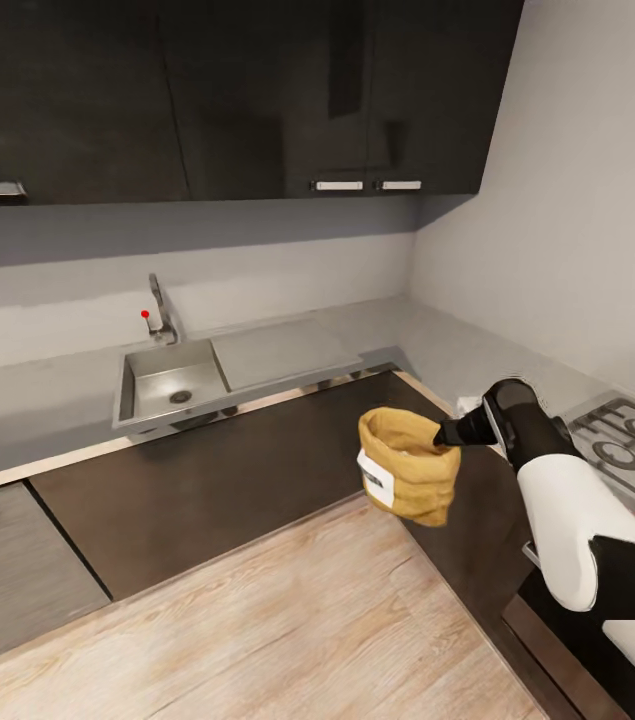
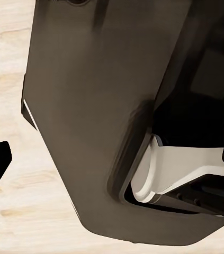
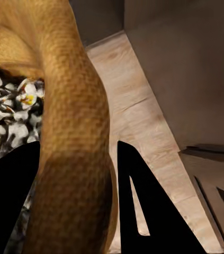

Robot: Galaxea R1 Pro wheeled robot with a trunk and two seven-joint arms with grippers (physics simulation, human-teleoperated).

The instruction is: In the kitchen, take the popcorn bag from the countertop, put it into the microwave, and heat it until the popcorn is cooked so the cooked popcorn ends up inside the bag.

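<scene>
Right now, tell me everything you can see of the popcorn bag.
The popcorn bag is a tan woven-looking sack with a rolled-down rim and a white label on its side. It hangs upright in the air over the wooden floor, off the countertop, its rim pinched by the right gripper. Whitish popcorn lies inside.

The popcorn bag [image 1: 409,478] looks like coarse woven cloth, matt and rough (the weave shows plainly in the right wrist view). The sink [image 1: 171,387] is brushed metal with a dull sheen. The countertop [image 1: 47,400] seems smooth grey, though its finish is hard to judge. The floor [image 1: 287,625] is pale grained wood.
</scene>
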